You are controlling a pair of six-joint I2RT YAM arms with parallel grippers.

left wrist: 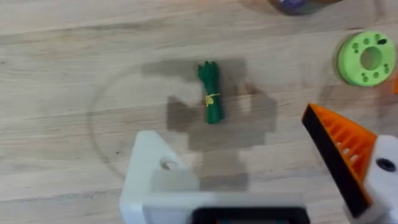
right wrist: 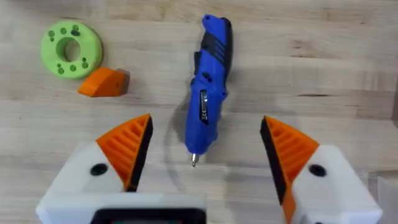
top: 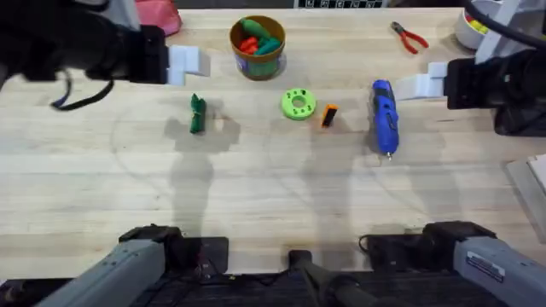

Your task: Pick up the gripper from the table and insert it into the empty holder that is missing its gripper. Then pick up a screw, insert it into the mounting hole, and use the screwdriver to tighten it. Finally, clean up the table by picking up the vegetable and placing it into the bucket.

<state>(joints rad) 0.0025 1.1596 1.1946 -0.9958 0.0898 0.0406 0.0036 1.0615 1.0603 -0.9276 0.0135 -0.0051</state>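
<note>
The orange ribbed gripper lies on the table between a green disc and the blue screwdriver. My left gripper hangs open above the dark-green vegetable. One of its fingers is the bare white holder with a mounting hole; the other finger carries an orange pad. My right gripper is open over the screwdriver's bit end, holding nothing. The brown bucket stands at the back with toy vegetables inside. A screw stands in a hole of the green disc.
Red-handled pliers and a white bowl sit at the back right. A pink object lies at the back left. The wooden table is bare towards the front. The green disc has small holes around its ring.
</note>
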